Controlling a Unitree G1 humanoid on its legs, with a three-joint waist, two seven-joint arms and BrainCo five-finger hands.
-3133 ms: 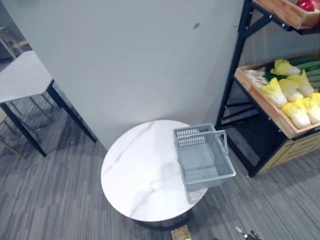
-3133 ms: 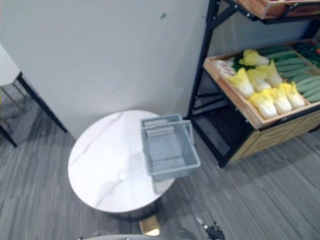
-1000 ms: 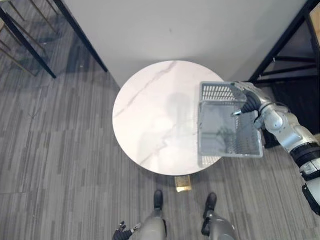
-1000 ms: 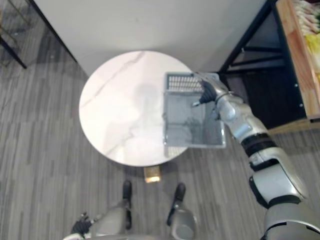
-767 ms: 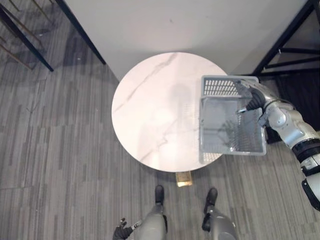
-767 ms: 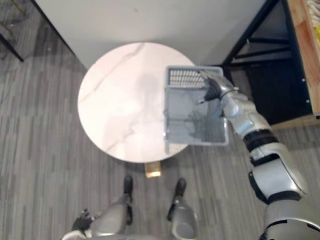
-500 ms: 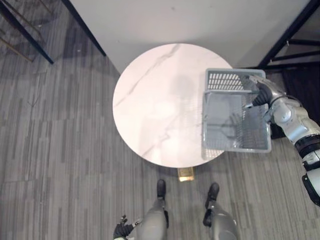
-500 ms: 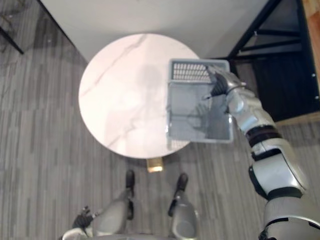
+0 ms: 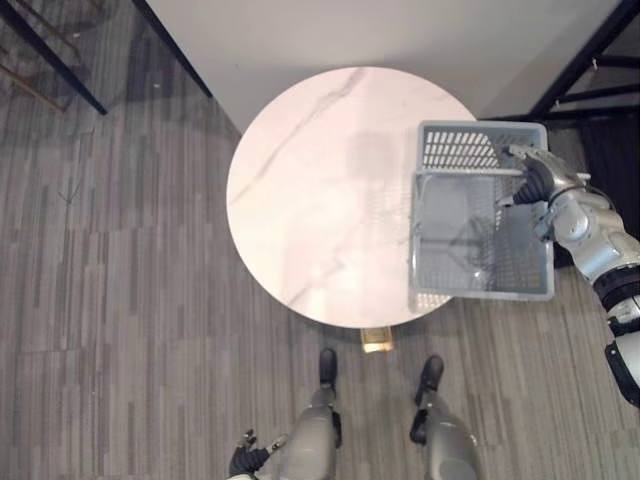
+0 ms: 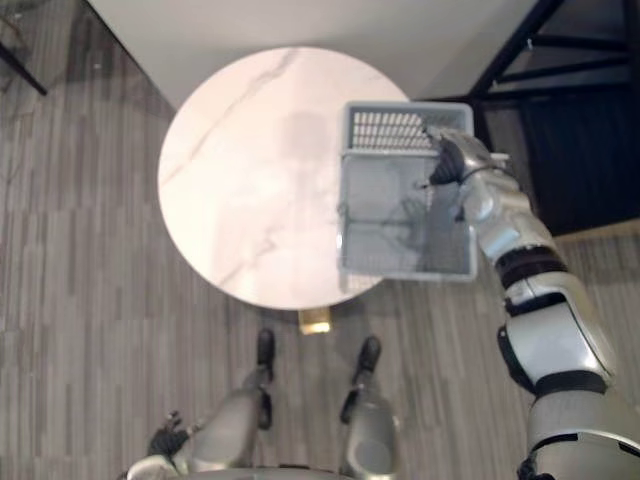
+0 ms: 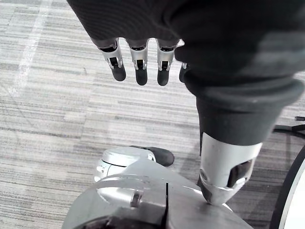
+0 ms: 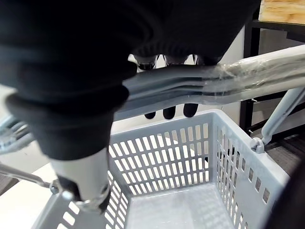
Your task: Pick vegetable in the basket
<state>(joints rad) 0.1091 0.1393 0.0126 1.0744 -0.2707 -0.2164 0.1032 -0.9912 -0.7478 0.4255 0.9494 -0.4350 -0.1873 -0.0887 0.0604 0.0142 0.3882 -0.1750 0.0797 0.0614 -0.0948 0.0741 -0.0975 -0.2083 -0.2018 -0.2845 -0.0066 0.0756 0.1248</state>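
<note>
Grey plastic basket (image 9: 480, 240) hung empty over the white table's (image 9: 320, 200) right edge, its handle (image 12: 190, 86) between the right hand's (image 9: 535, 182) still-open fingers, just starting to close. Fetching looked underway; next, it needed carrying toward vegetables. Down low, the left hand (image 11: 141, 59) hung slack-fingered.

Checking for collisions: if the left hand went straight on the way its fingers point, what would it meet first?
Probably the grey carpet floor; the left hand hangs open with nothing between, though depth is unclear.
</note>
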